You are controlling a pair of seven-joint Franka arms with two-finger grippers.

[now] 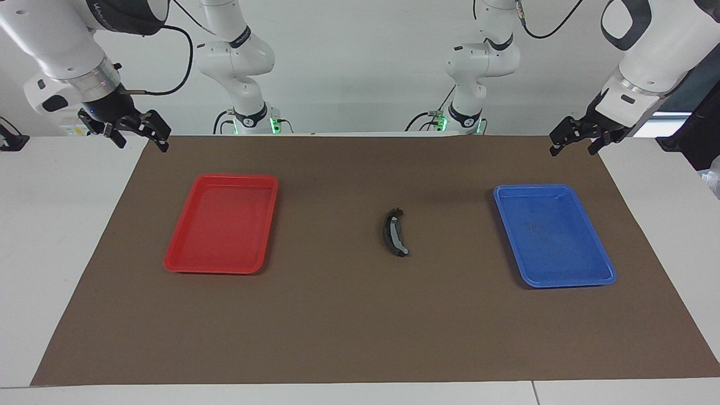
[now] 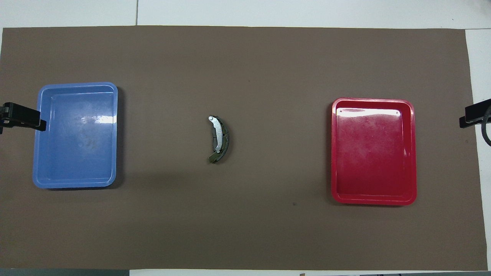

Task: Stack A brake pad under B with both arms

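Observation:
The crescent pad B [image 1: 397,237], black with a light grey strip, lies at the middle of the brown mat; it also shows in the overhead view [image 2: 216,134]. The dark A brake pad [image 1: 387,229] lies tight against and partly under it, with only its dark edge [image 2: 226,138] showing. My left gripper [image 1: 575,147] is open and empty, up over the middle of the mat's edge at the left arm's end; in the overhead view [image 2: 23,117] it is by the blue tray. My right gripper [image 1: 140,140] is open and empty over the middle of the opposite edge. Both arms wait, far from the pads.
An empty blue tray [image 1: 596,256] [image 2: 36,153] lies toward the left arm's end of the mat. An empty red tray [image 1: 174,253] [image 2: 412,153] lies toward the right arm's end. The brown mat [image 1: 360,326] covers most of the white table.

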